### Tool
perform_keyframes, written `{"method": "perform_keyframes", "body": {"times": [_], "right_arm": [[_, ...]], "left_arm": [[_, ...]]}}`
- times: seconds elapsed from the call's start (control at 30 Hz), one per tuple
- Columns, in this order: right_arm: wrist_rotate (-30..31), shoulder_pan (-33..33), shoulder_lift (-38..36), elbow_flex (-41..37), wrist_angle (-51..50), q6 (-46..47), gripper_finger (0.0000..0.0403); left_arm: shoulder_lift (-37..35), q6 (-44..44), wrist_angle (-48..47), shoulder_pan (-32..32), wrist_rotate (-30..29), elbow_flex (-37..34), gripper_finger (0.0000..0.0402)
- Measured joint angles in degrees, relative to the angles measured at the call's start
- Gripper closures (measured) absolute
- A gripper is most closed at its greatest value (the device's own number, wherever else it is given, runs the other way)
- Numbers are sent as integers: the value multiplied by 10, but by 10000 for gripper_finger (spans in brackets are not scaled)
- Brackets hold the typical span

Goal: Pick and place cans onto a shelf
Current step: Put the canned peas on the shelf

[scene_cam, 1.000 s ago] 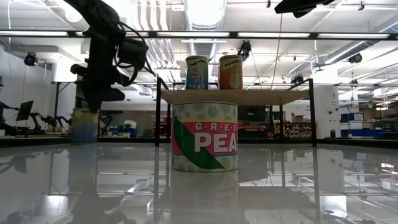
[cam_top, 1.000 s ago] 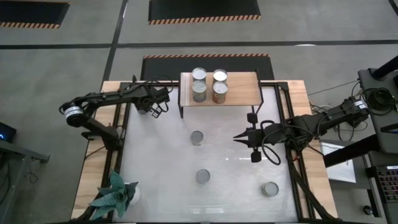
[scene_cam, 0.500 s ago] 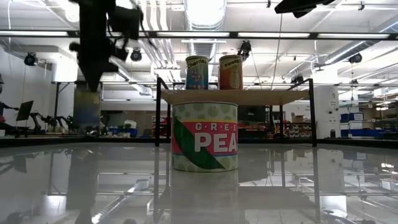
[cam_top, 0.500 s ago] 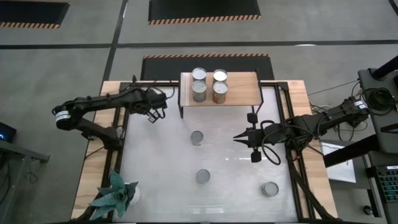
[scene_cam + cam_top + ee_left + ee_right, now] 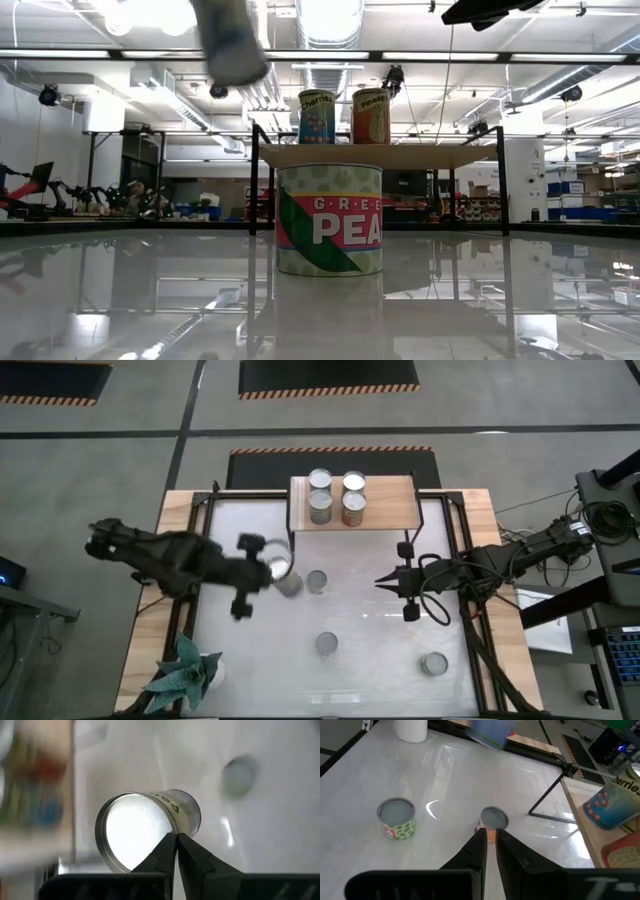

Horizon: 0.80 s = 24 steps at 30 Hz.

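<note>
1. Since the earlier frame the left arm has swung away from the shelf's (image 5: 392,495) left end toward the table's (image 5: 380,650) middle. The left gripper (image 5: 176,840) is now at about 9 o'clock of the centre can (image 5: 317,580).
2. A tilted can (image 5: 150,827) sits right at the left fingertips, its bright top facing the wrist camera. It looks to be off the table (the low view shows only a blur high up). I cannot tell whether the jaws clamp it.
3. The right gripper (image 5: 383,582) waits at 3 o'clock of the centre can, jaws together and empty.
4. Done: four cans stand on the shelf at the table's 12 o'clock, two behind (image 5: 320,480) and two in front (image 5: 352,508).
5. Left, by my count: the tilted can, the centre can, one at 6 o'clock (image 5: 327,644) and one at 5 o'clock (image 5: 433,663). So the job looks about half finished, and the shelf's right half is bare.
</note>
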Motion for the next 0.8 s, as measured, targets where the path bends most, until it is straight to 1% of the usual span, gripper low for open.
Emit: {"method": "perform_keyframes", "body": {"times": [0.1,0.17,0.27,0.37,0.47,0.57,0.7,0.8], "right_arm": [[0,0,0,0,0,13,374],[0,0,0,0,3,34,374],[-3,0,1,0,9,70,371],[-31,0,5,0,9,90,351],[-35,0,16,0,22,106,313],[-35,0,34,0,46,124,260],[-35,-1,70,7,97,145,180],[-35,-4,105,25,107,151,125]], "left_arm": [[0,66,70,-39,0,-6,401],[0,92,122,-47,-4,-21,401],[0,98,197,-47,-11,-53,401],[0,114,255,-44,-25,-92,401],[1,147,305,-44,-26,-133,401],[1,177,352,-44,-26,-161,401],[1,197,356,-44,-26,-172,401],[1,214,367,-44,-26,-174,401]]}}
